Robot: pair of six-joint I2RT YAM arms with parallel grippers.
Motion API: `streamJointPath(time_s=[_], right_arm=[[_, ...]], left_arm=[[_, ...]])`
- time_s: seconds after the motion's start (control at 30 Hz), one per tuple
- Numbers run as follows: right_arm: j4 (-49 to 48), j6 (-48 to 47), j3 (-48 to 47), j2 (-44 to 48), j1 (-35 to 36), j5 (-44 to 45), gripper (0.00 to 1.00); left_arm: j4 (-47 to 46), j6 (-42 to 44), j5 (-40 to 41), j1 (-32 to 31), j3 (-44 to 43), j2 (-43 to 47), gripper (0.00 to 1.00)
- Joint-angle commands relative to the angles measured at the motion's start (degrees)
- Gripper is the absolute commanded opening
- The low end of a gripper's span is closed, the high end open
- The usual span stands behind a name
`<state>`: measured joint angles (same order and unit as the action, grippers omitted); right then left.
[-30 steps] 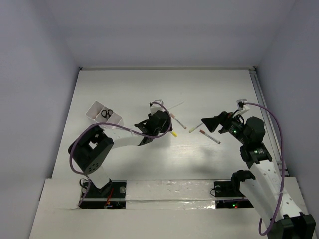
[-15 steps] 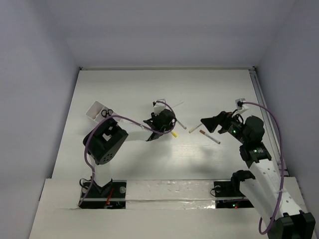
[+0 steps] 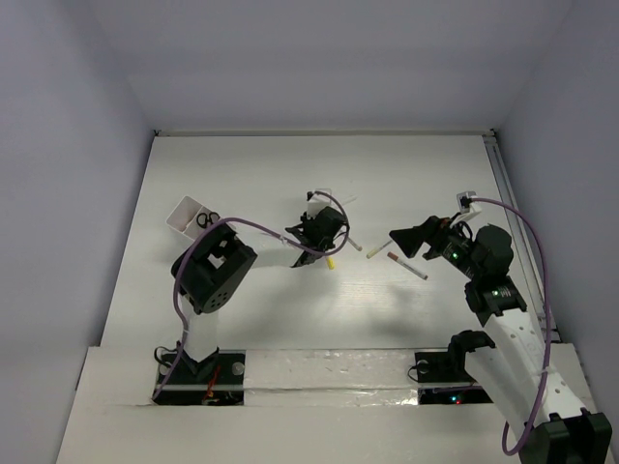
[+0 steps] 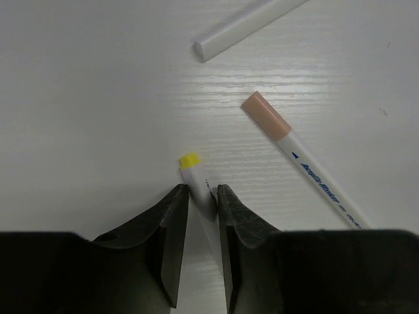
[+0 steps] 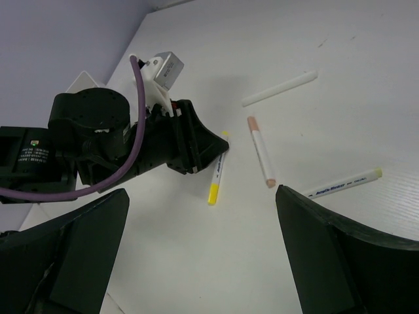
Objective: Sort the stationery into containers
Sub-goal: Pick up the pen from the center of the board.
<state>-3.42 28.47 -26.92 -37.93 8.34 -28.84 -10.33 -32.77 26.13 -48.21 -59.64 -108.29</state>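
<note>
One yellow-ended pen (image 4: 196, 180) between left claw (image 4: 200, 196) fingers

A white wood-grain table (image 3: 242, 164) stands between plain pale lavender walls (image 3: 58, 145).

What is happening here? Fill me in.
The left claw is down on the table, closed around a yellow-ended pen. A peach-ended pen and a plain white stick lie loose just beyond it. The right claw hangs open over the table, holding nothing. The scissors already sit in the white box at the left.
</note>
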Motion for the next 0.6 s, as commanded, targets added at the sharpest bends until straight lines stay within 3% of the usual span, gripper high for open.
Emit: streamJointPath(time_s=[0.0,0.13,0.27,0.3,0.43,0.57], right_arm=[[-2.2,-0.43,-2.0,-0.04,0.45,0.63,1.0],[-2.12,-0.43,-2.09,-0.04,0.45,0.8,1.0],[-2.12,-0.43,-2.0,0.05,0.45,0.8,1.0],[-2.03,-0.43,-2.0,0.14,0.45,0.8,1.0],[-1.77,-0.52,-2.09,0.84,0.45,0.71,1.0],[-1.85,-0.43,-2.09,1.28,0.45,0.45,1.0]], left_arm=[[2.42,3.68,0.68,0.22,-2.41,-1.13,0.23],[2.68,5.52,0.59,0.22,-2.68,-1.74,0.3],[3.56,7.72,1.38,0.22,-3.73,-2.98,0.29],[3.73,8.51,1.73,0.22,-4.25,-3.24,0.27],[4.26,9.75,2.96,-0.4,-4.7,-3.6,0.0],[4.88,11.06,4.28,-0.4,-4.52,-1.14,0.0]])
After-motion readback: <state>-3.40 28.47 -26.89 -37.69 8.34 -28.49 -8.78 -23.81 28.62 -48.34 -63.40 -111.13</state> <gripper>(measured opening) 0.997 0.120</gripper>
